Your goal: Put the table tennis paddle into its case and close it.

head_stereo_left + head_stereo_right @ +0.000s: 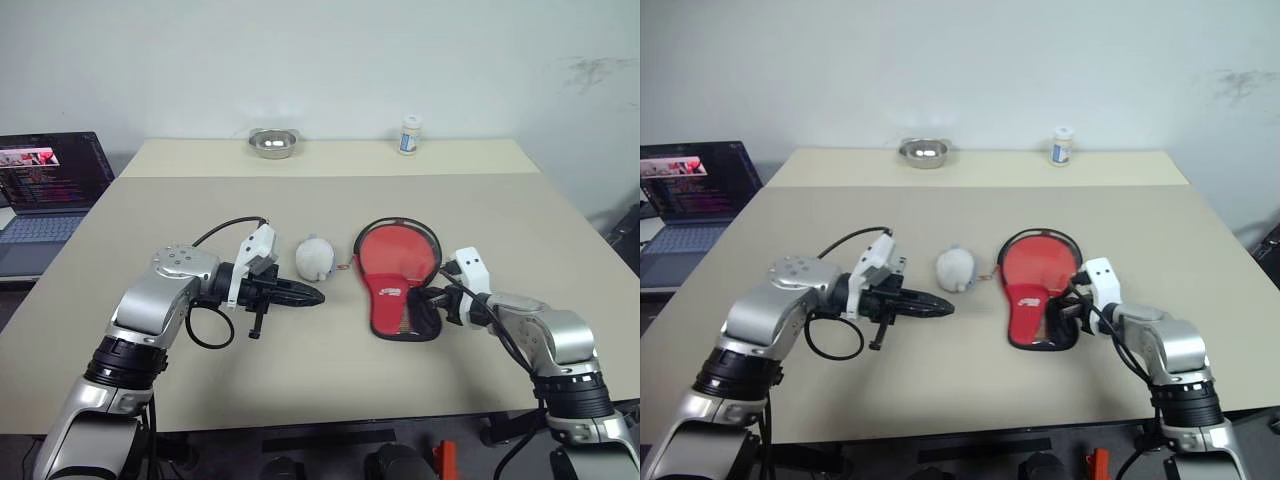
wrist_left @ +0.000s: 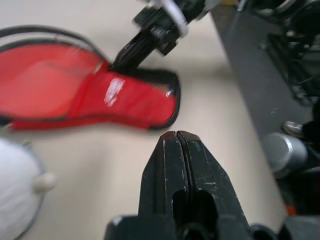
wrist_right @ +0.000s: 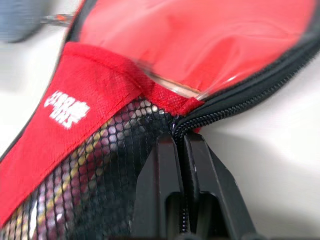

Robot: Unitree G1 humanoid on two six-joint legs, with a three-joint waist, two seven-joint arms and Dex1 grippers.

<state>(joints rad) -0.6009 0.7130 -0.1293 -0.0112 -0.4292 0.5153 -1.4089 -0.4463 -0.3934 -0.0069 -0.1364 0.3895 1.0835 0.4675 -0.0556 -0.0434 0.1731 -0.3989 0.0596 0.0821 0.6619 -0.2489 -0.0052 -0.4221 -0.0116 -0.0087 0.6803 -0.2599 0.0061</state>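
Inventory, as counted on and around the table [image 1: 200, 400]:

- Case [image 1: 400, 275], red fabric with mesh pocket: one.
- Paddle, red face seen inside the case: one.
- White rounded object [image 1: 314, 256] beside the case: one; its kind could not be told.
- Metal bowl [image 1: 271, 143] at the far edge: one.
- Small white bottle [image 1: 409, 135] at the far edge: one.
- Laptop [image 1: 45, 190], open, off the table's left side: one.
- Grippers: two, the left gripper [image 1: 312, 296] and the right gripper [image 1: 420, 305].
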